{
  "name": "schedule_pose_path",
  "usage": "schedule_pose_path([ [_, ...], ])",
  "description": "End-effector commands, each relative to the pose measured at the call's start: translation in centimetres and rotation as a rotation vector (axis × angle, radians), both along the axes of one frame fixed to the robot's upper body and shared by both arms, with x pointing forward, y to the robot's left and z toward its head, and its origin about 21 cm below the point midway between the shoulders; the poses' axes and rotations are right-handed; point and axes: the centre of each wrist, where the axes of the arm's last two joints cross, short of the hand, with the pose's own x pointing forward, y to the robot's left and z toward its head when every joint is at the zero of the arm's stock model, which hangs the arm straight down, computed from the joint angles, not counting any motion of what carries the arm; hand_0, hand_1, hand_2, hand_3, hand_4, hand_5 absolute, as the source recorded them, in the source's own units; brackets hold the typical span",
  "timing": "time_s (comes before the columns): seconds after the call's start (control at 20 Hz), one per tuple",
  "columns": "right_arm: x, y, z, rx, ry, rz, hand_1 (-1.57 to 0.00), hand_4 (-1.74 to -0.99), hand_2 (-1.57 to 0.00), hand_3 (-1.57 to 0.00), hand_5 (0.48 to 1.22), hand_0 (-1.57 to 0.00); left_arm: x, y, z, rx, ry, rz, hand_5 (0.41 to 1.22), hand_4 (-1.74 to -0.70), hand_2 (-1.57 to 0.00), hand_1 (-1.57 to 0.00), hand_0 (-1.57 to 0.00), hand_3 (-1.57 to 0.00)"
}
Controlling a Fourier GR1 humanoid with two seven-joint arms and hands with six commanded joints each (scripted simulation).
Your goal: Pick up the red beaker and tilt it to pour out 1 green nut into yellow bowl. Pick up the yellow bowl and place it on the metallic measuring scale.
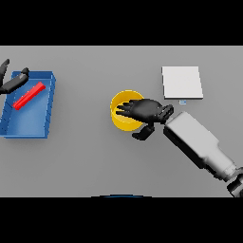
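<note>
The yellow bowl stands near the table's middle. My right hand reaches in from the lower right and lies over the bowl's right half. Its fingers stretch fairly straight across the bowl's opening and the thumb hangs outside the rim at the lower right; the hand is open. What is inside the bowl is partly hidden by the hand; the visible left part looks empty. The red beaker lies on its side in the blue bin at the far left. My left hand hovers open over the bin's upper left corner, apart from the beaker. The metallic measuring scale sits at the back right.
The scale is a flat pale square just up and right of the bowl, with a small display on its near edge. My right forearm crosses the table's lower right.
</note>
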Motion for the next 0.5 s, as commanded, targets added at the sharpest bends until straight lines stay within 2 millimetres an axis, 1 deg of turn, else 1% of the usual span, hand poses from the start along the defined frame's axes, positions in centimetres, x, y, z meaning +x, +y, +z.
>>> schedule_pose_path([
  [0.0,0.12,0.03,-0.16,-0.005,0.005,-0.008,0.0,-1.188,0.0,-0.01,0.693,0.0,0.04,0.07,0.2,0.011,0.002,0.01,0.708,-0.79,0.0,0.0,0.0,0.0],
  [0.05,0.2,0.44,-0.03,-0.003,0.007,-0.01,0.0,-1.195,0.0,-0.02,0.708,0.0,0.19,0.02,0.16,0.011,0.009,0.014,0.711,-0.79,0.0,0.0,0.0,0.0],
  [0.1,0.58,0.45,-0.08,-0.017,0.005,-0.024,0.0,-1.209,-0.01,-0.04,0.732,0.0,0.22,0.1,0.4,0.009,0.004,0.013,0.713,-0.79,0.0,0.0,0.0,0.0],
  [0.15,0.47,0.33,-0.3,-0.018,0.01,-0.027,-0.01,-1.234,-0.04,-0.08,0.77,0.0,0.24,0.45,0.64,0.009,0.004,0.012,0.714,-0.79,0.0,0.0,0.0,0.0],
  [0.2,0.6,0.39,-0.12,-0.012,0.011,-0.021,-0.06,-1.261,-0.09,-0.13,0.809,-0.05,0.1,0.29,0.44,0.008,-0.001,0.002,0.712,-0.79,0.0,0.0,0.0,0.0],
  [0.25,0.52,0.84,-0.14,-0.005,0.011,-0.01,-0.18,-1.309,-0.19,-0.21,0.891,-0.19,0.25,0.11,0.29,0.006,0.004,0.0,0.711,-0.79,0.0,0.0,0.0,0.0],
  [0.3,0.62,0.42,-0.24,0.002,0.014,-0.001,-0.41,-1.363,-0.35,-0.32,0.957,-0.45,0.2,-0.06,0.28,0.004,0.0,-0.008,0.71,-0.79,0.0,0.0,0.0,0.0],
  [0.35,0.58,0.18,-0.3,0.003,0.011,0.011,-0.64,-1.435,-0.59,-0.57,1.01,-0.68,0.24,-0.23,0.08,0.005,0.002,-0.017,0.71,-0.79,0.0,0.0,0.0,0.0],
  [0.4,0.75,0.25,-0.02,0.013,0.016,0.015,-0.83,-1.492,-0.79,-0.68,1.052,-0.86,0.3,0.04,0.08,0.005,0.003,-0.005,0.71,-0.79,0.0,0.0,0.0,0.0],
  [0.45,0.58,0.25,-0.01,0.006,0.017,0.014,-0.97,-1.54,-0.95,-0.79,1.086,-1.0,0.1,0.31,0.1,0.012,0.003,0.0,0.707,-0.79,0.0,0.0,0.0,0.0],
])
